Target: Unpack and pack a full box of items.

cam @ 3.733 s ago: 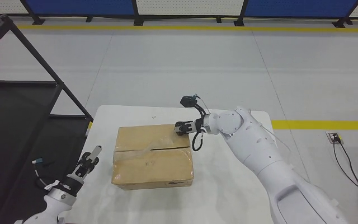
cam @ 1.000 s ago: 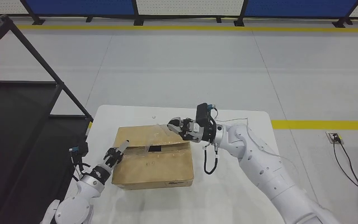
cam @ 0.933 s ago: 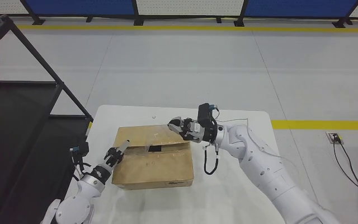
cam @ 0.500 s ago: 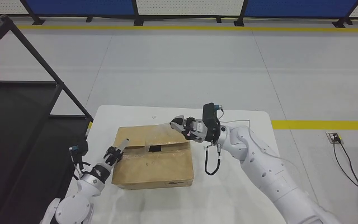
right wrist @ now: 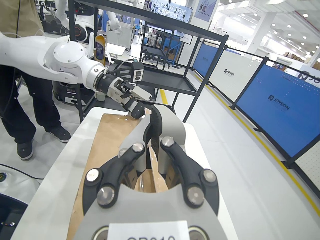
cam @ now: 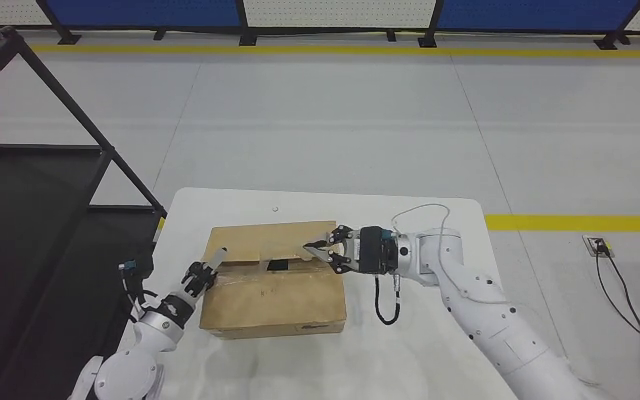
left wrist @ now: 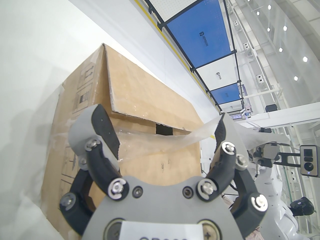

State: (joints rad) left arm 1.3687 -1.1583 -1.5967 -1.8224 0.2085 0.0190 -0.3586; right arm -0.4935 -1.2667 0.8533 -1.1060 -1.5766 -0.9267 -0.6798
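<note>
right jaws pinch the tape (left wrist: 175, 139) – it could tear short. left jaws gape at 9 o'clock of the box (cam: 275, 295) – it may slide.

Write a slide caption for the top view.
Right gripper pinches the tape on the cardboard box; left gripper open at its end.

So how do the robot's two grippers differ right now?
The left gripper is open wide; the right gripper is shut, seemingly pinching the clear tape. The left one sits at one end of the cardboard box, the right one farther along its top seam. Both share the same grey-and-black build.
</note>
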